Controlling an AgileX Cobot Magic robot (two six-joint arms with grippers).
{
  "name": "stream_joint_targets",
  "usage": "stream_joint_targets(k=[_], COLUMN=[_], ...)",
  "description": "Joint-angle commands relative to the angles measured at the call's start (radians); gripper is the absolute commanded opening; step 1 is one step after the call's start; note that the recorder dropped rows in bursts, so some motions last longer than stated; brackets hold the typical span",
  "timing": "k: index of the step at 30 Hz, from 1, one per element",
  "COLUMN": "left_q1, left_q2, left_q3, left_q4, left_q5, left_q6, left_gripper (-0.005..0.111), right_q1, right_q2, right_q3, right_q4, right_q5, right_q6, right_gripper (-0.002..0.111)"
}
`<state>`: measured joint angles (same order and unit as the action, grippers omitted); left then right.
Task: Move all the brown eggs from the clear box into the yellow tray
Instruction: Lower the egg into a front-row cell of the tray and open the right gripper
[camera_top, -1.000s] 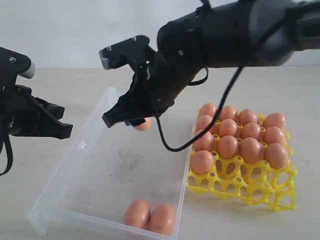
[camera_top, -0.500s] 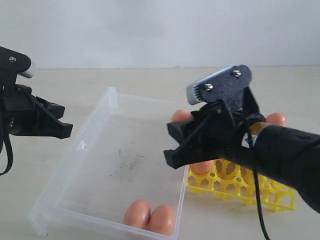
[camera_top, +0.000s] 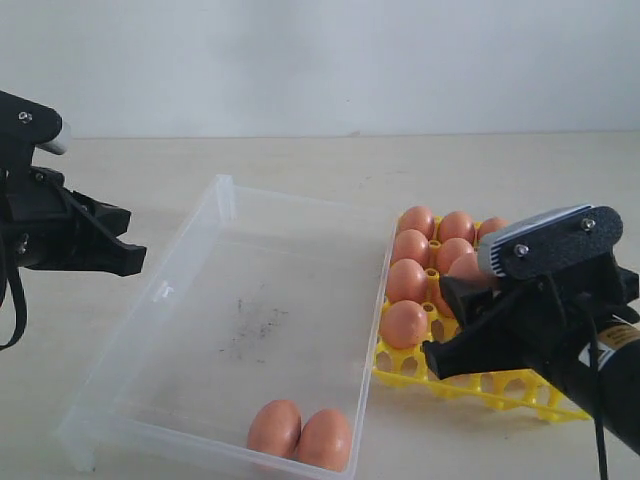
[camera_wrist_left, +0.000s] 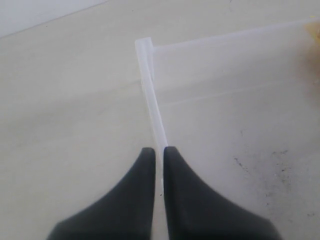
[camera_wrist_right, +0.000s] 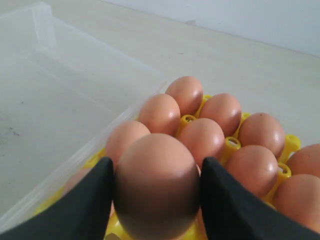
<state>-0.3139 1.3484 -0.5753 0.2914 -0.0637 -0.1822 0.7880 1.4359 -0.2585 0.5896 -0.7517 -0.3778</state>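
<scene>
My right gripper (camera_wrist_right: 156, 161) is shut on one brown egg (camera_wrist_right: 156, 187), held just above the yellow tray (camera_top: 505, 392) at its side nearest the clear box (camera_top: 200, 330). In the exterior view the right gripper (camera_top: 447, 322) hides most of that egg. Several brown eggs (camera_top: 404, 324) fill the tray's cups. Two more brown eggs (camera_top: 275, 428) lie side by side in the box's near right corner. Left of the box, my left gripper (camera_top: 135, 262) hovers. Its jaws (camera_wrist_left: 159, 150) are shut and empty, in line with the box's wall (camera_wrist_left: 150, 100).
The pale tabletop (camera_top: 300, 160) runs all round the box and tray. Dark specks (camera_top: 255, 325) mark the box floor. The right arm's body (camera_top: 600, 380) fills the near right corner, over the tray's front rows.
The right arm has carried the egg out of the box's far part, across to the right and down, to over the tray's near side. The left arm has stayed still.
</scene>
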Motion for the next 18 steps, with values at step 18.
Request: stream_joint_targets(k=[18], left_q1=[0.003], left_q2=[-0.008], left_q3=[0.007], left_q4=[-0.003], left_q5=[0.019], left_q6=[0.003], left_gripper=[0.004], right_q1=[-0.002], right_q2=[0.181], right_q3=[0.017], right_q4=[-0.103], right_q5=[-0.14], right_q6=[0.164], right_gripper=[0.0])
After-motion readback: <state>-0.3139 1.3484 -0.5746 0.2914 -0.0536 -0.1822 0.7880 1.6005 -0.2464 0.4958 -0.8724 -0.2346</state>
